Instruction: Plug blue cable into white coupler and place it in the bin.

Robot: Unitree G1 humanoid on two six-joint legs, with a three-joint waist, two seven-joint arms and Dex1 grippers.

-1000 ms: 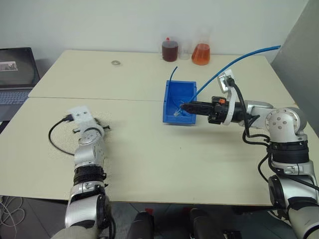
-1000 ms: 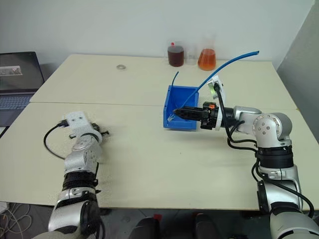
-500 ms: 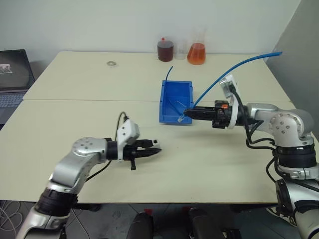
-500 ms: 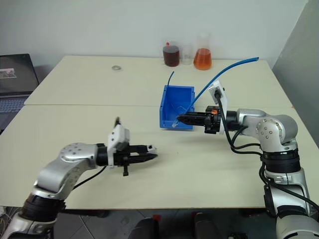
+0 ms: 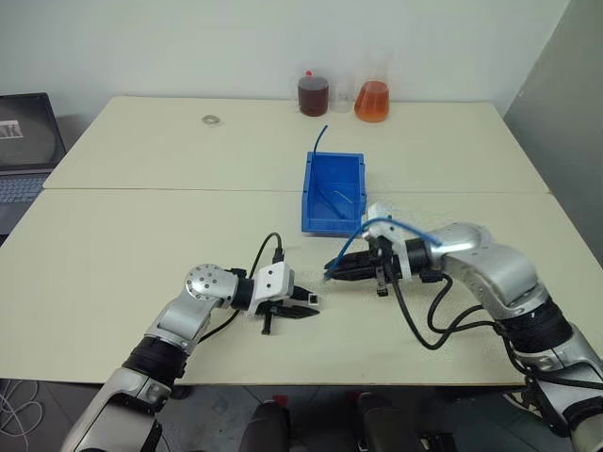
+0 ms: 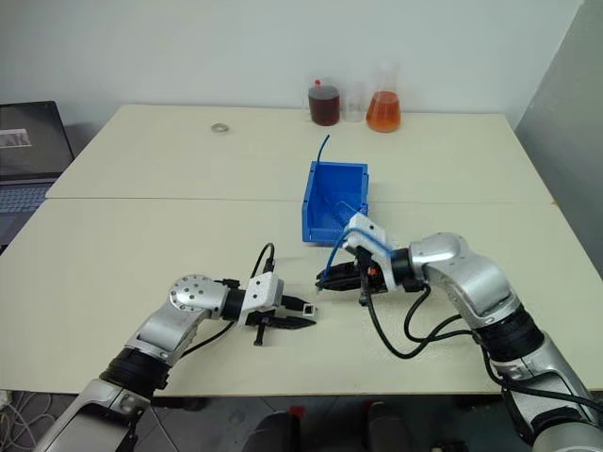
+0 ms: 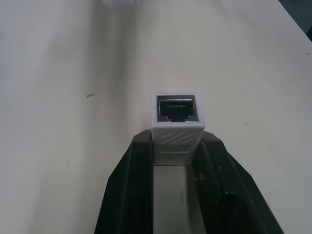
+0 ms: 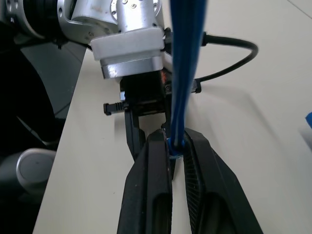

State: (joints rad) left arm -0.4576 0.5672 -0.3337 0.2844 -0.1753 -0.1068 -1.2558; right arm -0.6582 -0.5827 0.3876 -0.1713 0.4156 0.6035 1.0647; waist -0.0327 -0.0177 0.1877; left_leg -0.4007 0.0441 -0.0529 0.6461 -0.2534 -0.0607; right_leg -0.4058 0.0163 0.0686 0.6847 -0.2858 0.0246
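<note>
Blue cable (image 8: 187, 73) pinched in right gripper (image 5: 332, 273); left gripper (image 7: 178, 163) clamps white coupler (image 7: 177, 122), socket facing up (align plug squarely, push slowly).

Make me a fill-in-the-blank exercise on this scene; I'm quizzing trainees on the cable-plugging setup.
1. The left gripper is shut on the white ____.
2. The right gripper holds the blue cable near its plug, over the table just in front of the blue ____.
3. The socket of the white coupler is still ____, with no plug in it.
4. At the table's far edge stand flasks of ____ and dark red liquid.

Missing words: coupler; bin; empty; orange
</note>
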